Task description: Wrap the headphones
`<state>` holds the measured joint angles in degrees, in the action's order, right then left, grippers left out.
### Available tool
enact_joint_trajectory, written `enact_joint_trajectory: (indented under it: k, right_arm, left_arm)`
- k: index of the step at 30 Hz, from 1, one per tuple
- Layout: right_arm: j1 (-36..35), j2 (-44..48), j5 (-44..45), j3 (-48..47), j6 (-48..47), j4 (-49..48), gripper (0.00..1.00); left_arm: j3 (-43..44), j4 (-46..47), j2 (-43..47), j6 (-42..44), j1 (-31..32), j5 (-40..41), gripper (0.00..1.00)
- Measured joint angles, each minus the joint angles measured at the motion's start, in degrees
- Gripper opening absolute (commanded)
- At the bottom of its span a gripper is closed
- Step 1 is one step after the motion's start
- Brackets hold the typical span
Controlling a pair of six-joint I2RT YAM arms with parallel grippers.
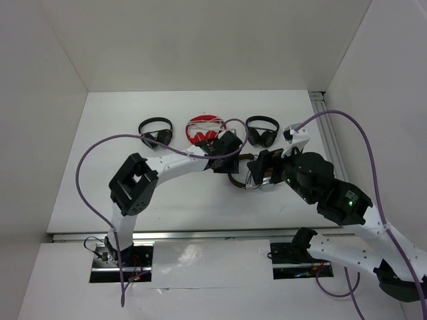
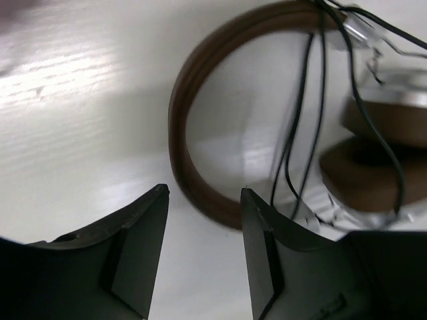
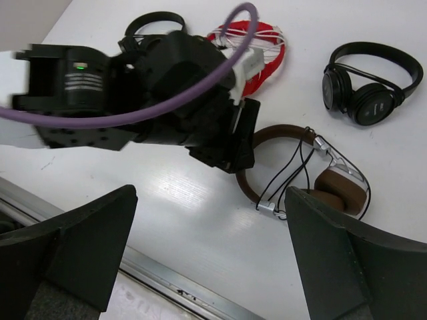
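Starting at the near edge, the arm bases (image 1: 120, 252) stand behind a silver rail (image 1: 200, 235) that borders the white table (image 1: 87, 200). Mid-table the headphones (image 3: 337, 190) lie flat. From overhead the brown headband (image 2: 183, 133) curves to the left and the ear cups rest together on the right, with the thin black cable (image 2: 293, 133) strung loosely across the loop. The left gripper (image 2: 203, 193) hovers just beside the headband, fingers spread with nothing between them. The right gripper (image 3: 210, 193) hangs over the table, jaws wide and empty. Farther back, a black pair (image 1: 155, 131), a red pair (image 1: 205, 128) and another black pair (image 1: 263, 130) lie in a row. Plain white walls (image 1: 200, 40) enclose the table on three sides.
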<state>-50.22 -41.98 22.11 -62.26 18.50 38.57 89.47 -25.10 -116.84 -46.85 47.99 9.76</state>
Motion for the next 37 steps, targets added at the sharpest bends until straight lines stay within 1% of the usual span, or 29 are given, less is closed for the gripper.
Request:
enact_joint_trajectory:
  k: [4,7,9,10,11,12,14,18,21,24,28,32,37]
  right_arm:
    - [0.0,0.0,-0.1,0.0,0.6,0.1,0.99]
    - [0.0,0.2,-0.2,0.0,1.6,0.6,0.99]
    - [0.0,0.4,-0.2,-0.1,2.2,1.8,0.99]
    - [0.0,0.6,-0.3,-0.1,2.6,2.8,0.99]
    - [0.0,0.8,-0.4,-0.1,2.7,3.5,0.99]
    - [0.0,1.2,-0.5,-0.1,2.8,4.4,0.99]
    - [0.0,2.3,-0.5,-0.3,3.1,7.0,0.99]
    - [0.0,5.5,-0.7,-2.3,4.3,11.8,0.99]
    - [0.0,8.6,-0.9,-3.5,5.3,14.9,0.99]
    - [0.0,13.4,-0.6,-4.2,6.4,17.7,1.0]
    - [0.0,17.3,-0.1,-4.3,7.9,21.4,1.0]
    - [0.0,18.7,0.1,-3.5,9.2,23.7,1.0]
    - [0.0,19.4,0.5,-3.0,10.4,24.7,1.0]
  left_arm:
    - [-6.1,1.4,9.0,0.0,1.0,-0.5,0.61]
    - [-12.1,1.4,18.8,0.0,2.4,0.5,0.61]
    - [-15.6,-0.1,26.8,0.0,4.6,3.0,0.67]
    - [-17.3,-1.1,31.1,-0.1,6.1,5.1,0.71]
    - [-19.3,-2.3,36.2,-0.4,7.6,7.4,0.79]
    - [-21.2,-4.1,41.1,-1.3,8.9,9.2,0.99]
    - [-25.4,-10.3,54.9,-3.2,11.1,13.1,0.99]
    - [-27.8,-21.9,79.7,-5.8,10.9,19.4,0.99]
    - [-26.1,-30.7,91.7,-7.5,10.9,22.0,0.99]
    - [-24.8,-38.5,97.1,-9.5,10.9,23.5,0.99]
    - [-24.9,-46.1,97.9,-11.3,10.9,23.9,0.99]
    - [-24.9,-48.7,98.3,-12.0,10.9,23.9,0.99]
    - [-24.9,-49.4,98.2,-12.0,10.9,23.9,0.99]
